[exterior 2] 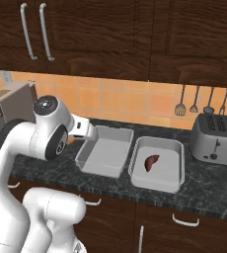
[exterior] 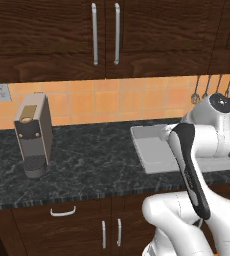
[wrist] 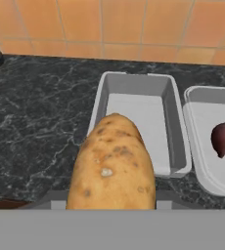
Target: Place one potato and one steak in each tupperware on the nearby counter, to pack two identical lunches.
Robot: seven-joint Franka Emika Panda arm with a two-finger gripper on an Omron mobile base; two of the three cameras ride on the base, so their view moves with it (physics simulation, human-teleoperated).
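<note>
- Hand view showed the potato (wrist: 113, 163), a speckled orange-yellow oval, held in the end effector (wrist: 112, 205), its fingertips hidden behind the potato, above the counter (wrist: 36, 127) just short of the left tupperware (wrist: 99, 105).
- A coffee machine (exterior: 33, 132) stood at the far left of the counter, well apart from the tubs; a toaster (exterior 2: 218, 138) sat at the far right under hanging utensils (exterior 2: 200, 101).
- The robot's own white arm blocked part of the left tub in both base views.
- Marbled black stone lay open between the coffee machine and the left tub, whose grey floor was bare.
- The right tupperware (exterior 2: 177, 163), just beside the left, held one dark red steak (exterior 2: 152, 162) near its middle.
- An orange tiled wall (wrist: 134, 24) backed the counter.
</note>
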